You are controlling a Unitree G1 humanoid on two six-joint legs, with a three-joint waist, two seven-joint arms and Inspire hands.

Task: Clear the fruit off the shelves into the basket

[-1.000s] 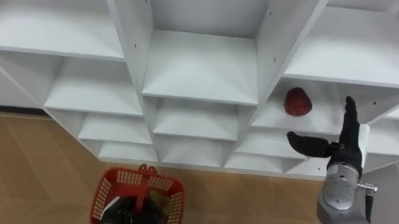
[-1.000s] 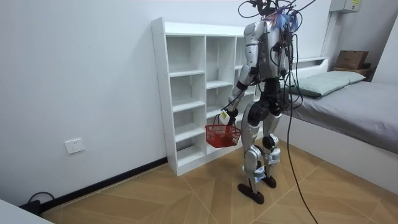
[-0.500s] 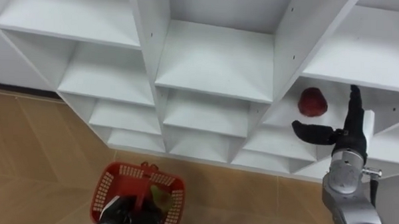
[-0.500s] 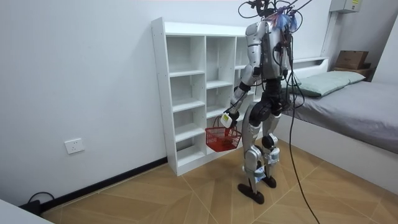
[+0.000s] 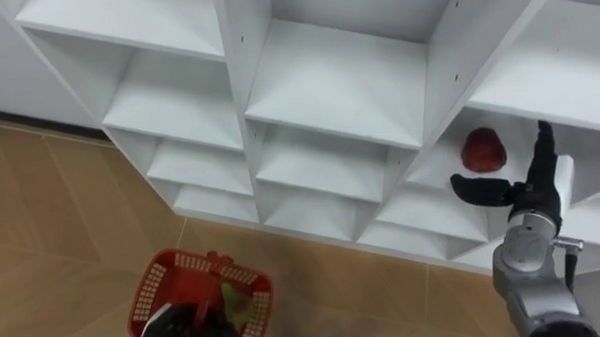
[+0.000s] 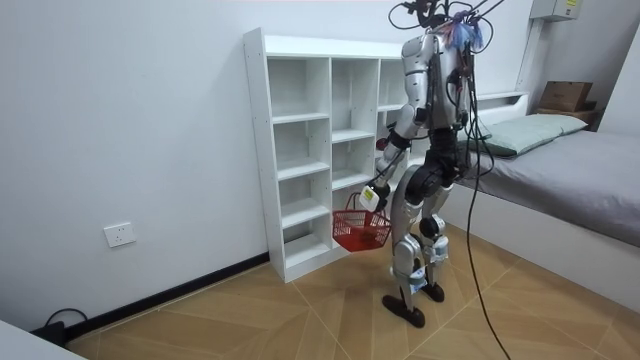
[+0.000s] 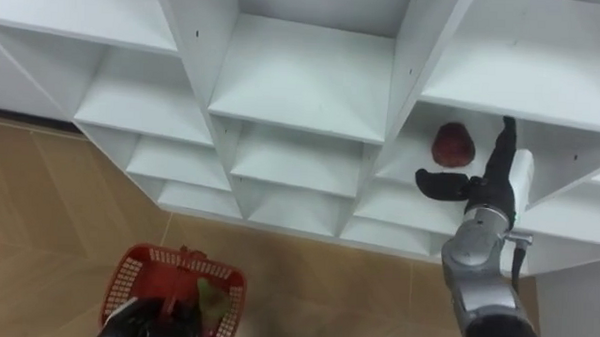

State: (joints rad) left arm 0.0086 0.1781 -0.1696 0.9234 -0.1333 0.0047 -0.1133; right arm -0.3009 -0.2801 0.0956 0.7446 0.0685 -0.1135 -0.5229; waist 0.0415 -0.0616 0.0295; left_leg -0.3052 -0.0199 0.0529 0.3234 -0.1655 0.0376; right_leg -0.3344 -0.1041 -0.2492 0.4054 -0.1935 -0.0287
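Observation:
A dark red fruit lies on a shelf in the right column of the white closet. My right hand is raised just right of it and slightly nearer, open, fingers straight up and thumb stretched toward the fruit without touching it. Low in the view hangs a red mesh basket, its handle in my shut left hand. A yellow-green item lies inside the basket. In the room view I stand facing the closet, and the basket hangs from my left hand.
The other closet compartments are bare. Wooden floor lies below the shelves. In the room view a bed stands close behind me on the room view's right, and a white wall is at the room view's left.
The eye view has shifted left along the closet. My right hand has come closer to the fruit. In the room view the basket has moved only slightly.

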